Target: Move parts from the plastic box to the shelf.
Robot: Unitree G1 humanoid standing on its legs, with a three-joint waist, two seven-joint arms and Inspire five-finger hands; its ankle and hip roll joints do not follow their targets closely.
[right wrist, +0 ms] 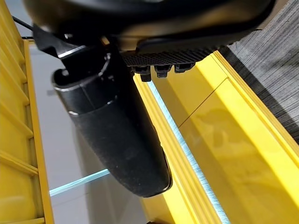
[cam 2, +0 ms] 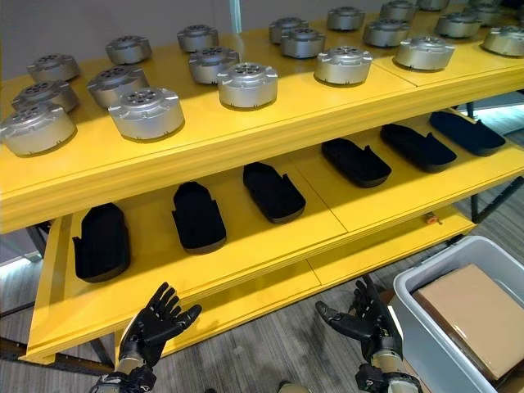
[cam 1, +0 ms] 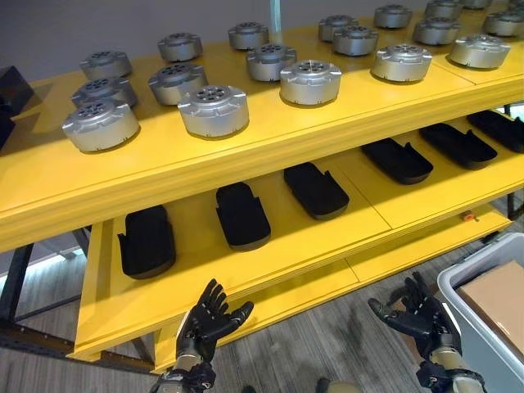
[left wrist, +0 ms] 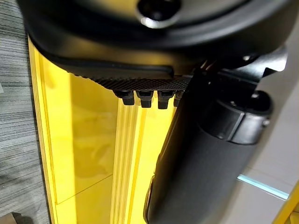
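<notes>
A yellow shelf (cam 1: 270,147) stands before me with three levels. Its top level carries several round silver metal parts (cam 1: 213,110). Its middle level (cam 1: 205,270) holds several flat black parts (cam 1: 242,214) in a row. A grey plastic box (cam 1: 479,311) stands at the lower right with a brown cardboard piece (cam 1: 501,299) inside. My left hand (cam 1: 210,319) hovers low in front of the middle level's edge, fingers spread and empty. My right hand (cam 1: 417,318) is raised beside the box's left wall, open and empty. Both wrist views look along the thumbs (left wrist: 201,163) (right wrist: 117,135) at yellow shelf boards.
The shelf's front edges jut out just above both hands. Grey wood-look floor (cam 1: 327,344) lies below the shelf, between the hands. A dark object (cam 1: 12,90) sits at the far left end of the top level. A small orange piece (cam 1: 467,216) lies on the lower right edge.
</notes>
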